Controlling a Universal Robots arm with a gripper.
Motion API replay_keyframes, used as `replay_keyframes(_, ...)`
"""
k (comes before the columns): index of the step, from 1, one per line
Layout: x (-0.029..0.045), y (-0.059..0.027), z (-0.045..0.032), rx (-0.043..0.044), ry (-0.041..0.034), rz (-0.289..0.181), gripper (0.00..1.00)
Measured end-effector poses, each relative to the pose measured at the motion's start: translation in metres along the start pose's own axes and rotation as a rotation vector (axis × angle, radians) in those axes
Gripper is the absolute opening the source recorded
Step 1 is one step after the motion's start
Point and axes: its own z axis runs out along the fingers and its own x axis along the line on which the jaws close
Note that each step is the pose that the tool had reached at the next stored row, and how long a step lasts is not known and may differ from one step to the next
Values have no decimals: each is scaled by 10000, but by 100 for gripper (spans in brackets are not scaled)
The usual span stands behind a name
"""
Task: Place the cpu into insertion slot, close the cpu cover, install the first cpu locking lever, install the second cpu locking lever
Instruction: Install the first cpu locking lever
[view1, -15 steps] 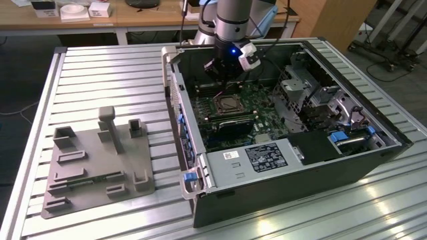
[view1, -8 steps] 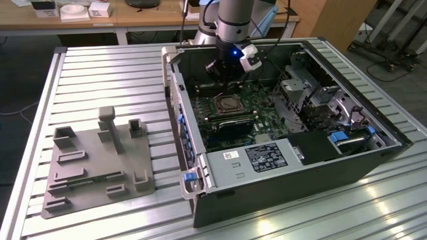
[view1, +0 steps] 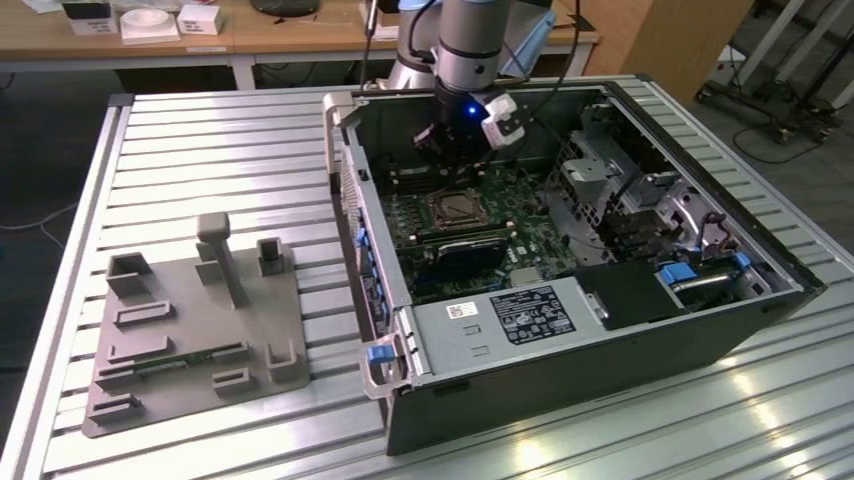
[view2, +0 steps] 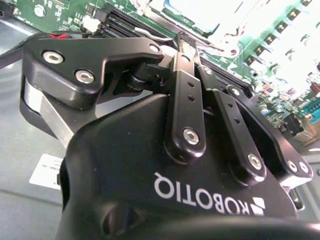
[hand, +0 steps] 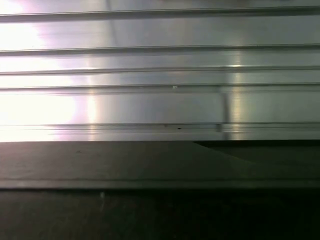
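- Tool (view1: 458, 150) hangs inside the open computer case (view1: 747, 320), above the far end of the green motherboard (view1: 527, 235), just beyond the insertion slot (view1: 457, 209) as the exterior view sees it.
- In the second wrist view the tool (view2: 186, 42) has its black fingers (view2: 184, 100) drawn close together at the tips; cannot tell whether anything is pinched between them, so clenched or grasping is unclear.
- A blue light glows on the arm's wrist (view1: 470, 108) just above the tool.
- Insertion slot sits mid-board, silvery rim, dark centre; tool is near it, not touching it in the exterior view.
- In the second wrist view a bright silvery socket area (view2: 200, 12) lies past the fingertips, washed out; cpu and cpu cover cannot be told apart there.
- Long dark memory slots (view2: 125, 22) run beside that socket area in the second wrist view.
- Case lies on its side on a ribbed metal worktop (view1: 227, 150), its open side up.
- Grey fixture plate (view1: 194, 335) with upright blocks rests on the worktop at the exterior view's left, well apart from the case.
- Blue latch (view1: 379, 353) sticks out at the case's near corner.
- First wrist view shows the worktop's ribbed slats (hand: 160, 100) and a dark edge (hand: 160, 165) below them.
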Motion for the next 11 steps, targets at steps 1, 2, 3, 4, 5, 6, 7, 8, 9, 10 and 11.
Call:
replay_keyframes(1,-2,0,9,-1,0,0,11)
replay_keyframes(2,-3,0,18,-3,2,0,11)
replay_keyframes(3,-5,0,27,-5,2,0,11)
replay_keyframes(4,-8,1,36,-8,3,0,11)
replay_keyframes(5,-9,1,43,-11,3,1,11)
replay_keyframes(6,-9,1,50,-16,3,2,11)
replay_keyframes(7,-9,1,53,-19,3,2,11)
replay_keyframes(8,-9,2,53,-19,4,2,11)
replay_keyframes(9,-9,2,53,-19,5,1,11)
replay_keyframes(10,-9,2,54,-19,5,0,11)
replay_keyframes(11,-10,2,54,-21,4,0,11)
